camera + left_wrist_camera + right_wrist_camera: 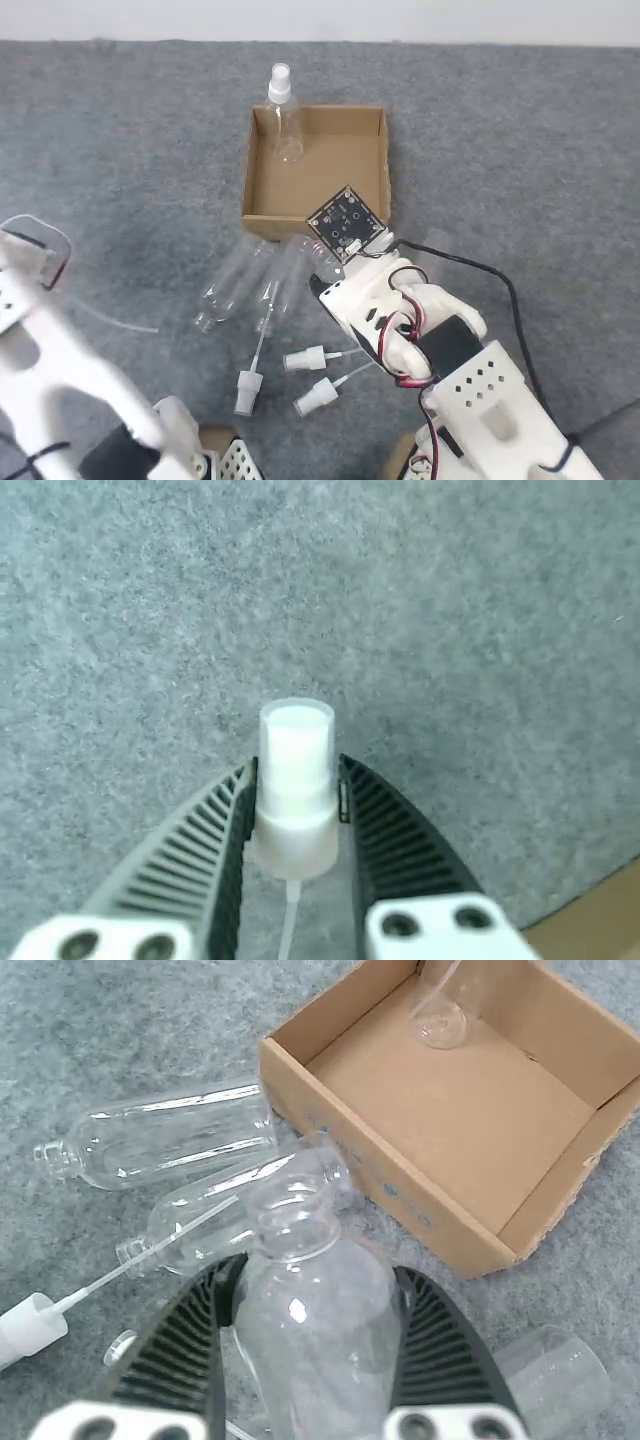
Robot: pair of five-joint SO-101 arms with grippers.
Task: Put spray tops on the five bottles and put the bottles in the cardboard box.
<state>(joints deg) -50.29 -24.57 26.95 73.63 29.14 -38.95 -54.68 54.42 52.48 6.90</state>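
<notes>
My left gripper [295, 772] is shut on a white spray top [296, 735], cap outward, its thin tube running back between the fingers, over grey carpet. My right gripper [312, 1272] is shut on a clear bottle [312, 1335] with an open neck, close to the front wall of the cardboard box [385, 1185]. From above, that gripper [318, 272] sits just in front of the box [262, 222]. One bottle with a spray top [284, 118] stands in the box's far left corner. Two open bottles [170, 1135] [215, 1222] lie beside the held one.
Three loose spray tops [248, 388] [305, 358] [318, 397] lie on the carpet near the right arm's base. Another clear bottle [552, 1368] lies to the right of the box front. The left arm [60, 380] stands at the lower left.
</notes>
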